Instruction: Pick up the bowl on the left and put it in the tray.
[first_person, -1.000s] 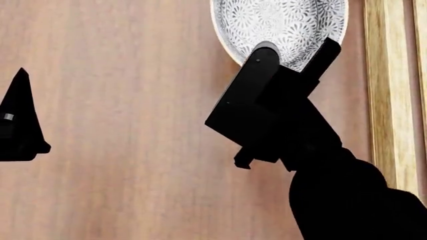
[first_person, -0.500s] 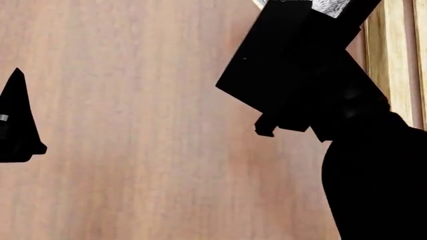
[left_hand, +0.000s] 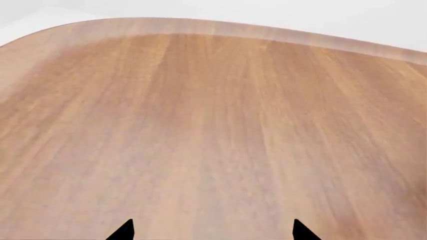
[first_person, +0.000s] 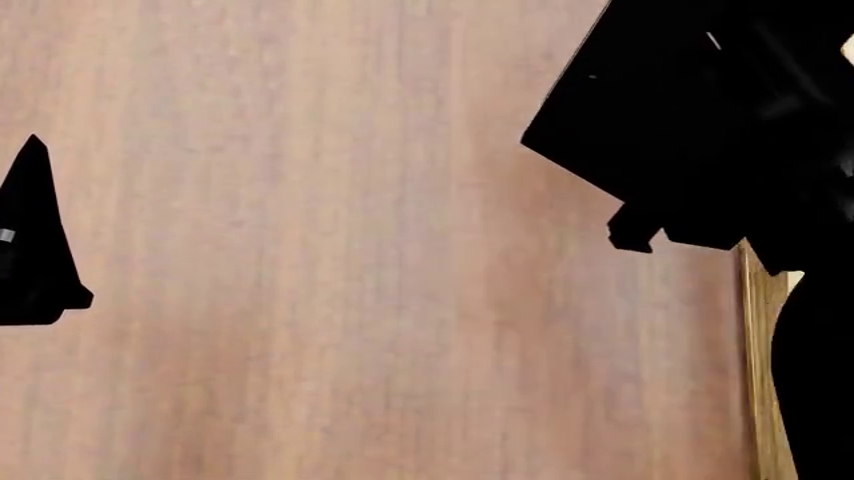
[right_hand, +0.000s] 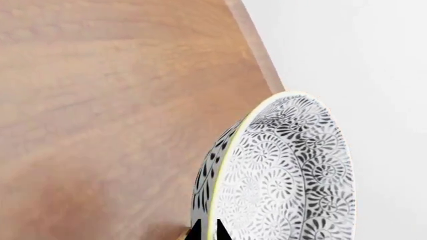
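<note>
In the right wrist view the bowl (right_hand: 280, 175), white with a dense grey floral pattern, hangs tilted above the table. My right gripper (right_hand: 211, 231) is shut on its rim, one fingertip on each side. In the head view the right arm (first_person: 694, 120) fills the upper right as a black mass and hides the bowl. Of the tray (first_person: 766, 370) only a strip of light wood shows at the right edge, below that arm. My left gripper (left_hand: 212, 231) is open over bare wood, its two tips wide apart. It also shows as a black shape (first_person: 38, 250) at the head view's left edge.
The wooden table (first_person: 334, 250) spreads under both arms. Its rounded far edge (left_hand: 220, 27) shows in the left wrist view, and another edge (right_hand: 257, 50) runs past the bowl in the right wrist view, white floor beyond.
My right arm has lifted and swung up and right with the bowl, which now is hidden behind it in the head view. The left gripper has stayed in place.
</note>
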